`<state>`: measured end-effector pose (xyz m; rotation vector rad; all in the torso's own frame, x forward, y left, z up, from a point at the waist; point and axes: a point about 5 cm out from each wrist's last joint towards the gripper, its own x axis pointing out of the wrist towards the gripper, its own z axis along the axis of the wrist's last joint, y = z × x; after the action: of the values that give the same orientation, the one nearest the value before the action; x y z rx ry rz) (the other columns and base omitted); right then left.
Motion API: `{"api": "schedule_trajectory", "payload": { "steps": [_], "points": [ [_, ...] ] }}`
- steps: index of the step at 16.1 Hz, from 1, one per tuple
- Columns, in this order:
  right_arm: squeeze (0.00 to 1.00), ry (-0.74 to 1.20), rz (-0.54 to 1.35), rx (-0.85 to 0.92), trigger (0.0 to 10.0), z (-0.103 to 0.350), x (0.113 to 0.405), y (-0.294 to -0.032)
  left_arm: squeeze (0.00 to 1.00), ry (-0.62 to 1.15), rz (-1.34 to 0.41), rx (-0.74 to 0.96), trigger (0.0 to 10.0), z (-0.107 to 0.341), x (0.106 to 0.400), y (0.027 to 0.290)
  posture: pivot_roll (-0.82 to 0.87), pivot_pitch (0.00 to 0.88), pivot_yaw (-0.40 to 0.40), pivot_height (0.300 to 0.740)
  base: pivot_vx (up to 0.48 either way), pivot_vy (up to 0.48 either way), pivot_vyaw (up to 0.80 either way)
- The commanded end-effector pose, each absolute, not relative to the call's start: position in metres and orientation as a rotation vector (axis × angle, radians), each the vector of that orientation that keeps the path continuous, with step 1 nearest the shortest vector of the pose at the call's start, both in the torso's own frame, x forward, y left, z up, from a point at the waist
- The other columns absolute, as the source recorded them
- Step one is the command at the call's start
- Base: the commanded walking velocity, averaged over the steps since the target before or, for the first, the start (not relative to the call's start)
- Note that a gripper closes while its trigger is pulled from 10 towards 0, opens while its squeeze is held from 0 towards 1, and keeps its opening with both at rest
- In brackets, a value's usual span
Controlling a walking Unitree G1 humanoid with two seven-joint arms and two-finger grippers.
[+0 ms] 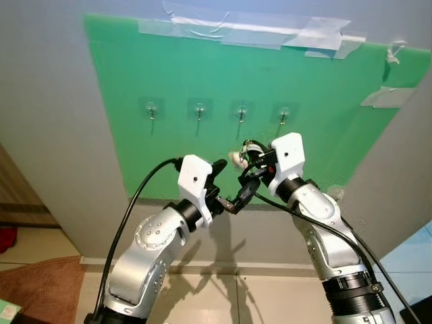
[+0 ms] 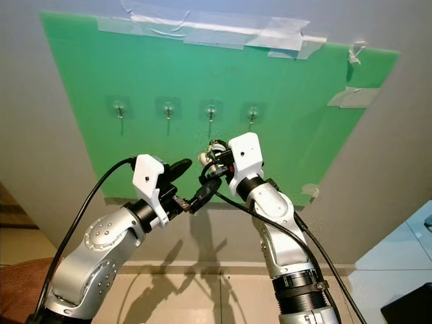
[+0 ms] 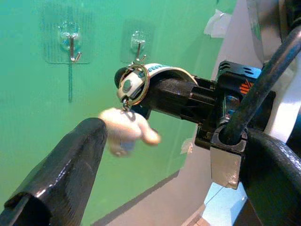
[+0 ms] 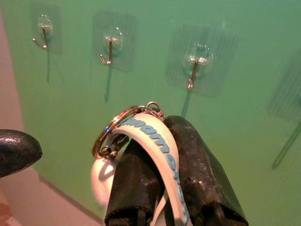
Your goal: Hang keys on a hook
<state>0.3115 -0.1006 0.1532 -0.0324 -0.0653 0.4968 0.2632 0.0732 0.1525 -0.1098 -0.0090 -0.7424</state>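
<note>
Below the hooks (image 1: 241,113) on green board (image 1: 135,67), right claw (image 4: 160,188) clamped on keys' strap (image 4: 155,141), ring (image 4: 110,132) + white charm dangling. Left claw (image 1: 226,185) fingers apart, just beside keys, not touching.

Green board (image 1: 169,74), clear-backed metal hooks (image 4: 195,70), white strap with blue lettering (image 4: 157,141), brass-toned key ring (image 4: 113,132), grey wall (image 1: 40,101)

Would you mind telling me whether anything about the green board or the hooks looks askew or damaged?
The green board sits crooked on the wall, held by crumpled, peeling tape along its top edge, with loose scraps at its right corner. The four hooks look intact and bare. The right gripper holds the key ring below them.
</note>
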Motion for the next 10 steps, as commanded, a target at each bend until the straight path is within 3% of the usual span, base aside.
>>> {"api": "schedule_trajectory", "payload": {
  "steps": [1, 10],
  "points": [
    [0.00, 0.001, 0.391, 0.002, 0.0, 0.142, 0.312, -0.129, 0.00, -0.059, -0.433, -0.059, 10.0, 0.159, 0.279, 0.128, -0.01, 0.000, -0.019, 0.740, 0.000, 0.000, 0.00],
    [0.00, 0.036, 0.471, 0.016, 0.0, 0.138, 0.316, -0.104, 0.00, -0.097, -0.408, -0.034, 10.0, 0.168, 0.287, 0.125, -0.02, 0.000, -0.017, 0.740, -0.055, 0.000, 0.00]
  ]
}}
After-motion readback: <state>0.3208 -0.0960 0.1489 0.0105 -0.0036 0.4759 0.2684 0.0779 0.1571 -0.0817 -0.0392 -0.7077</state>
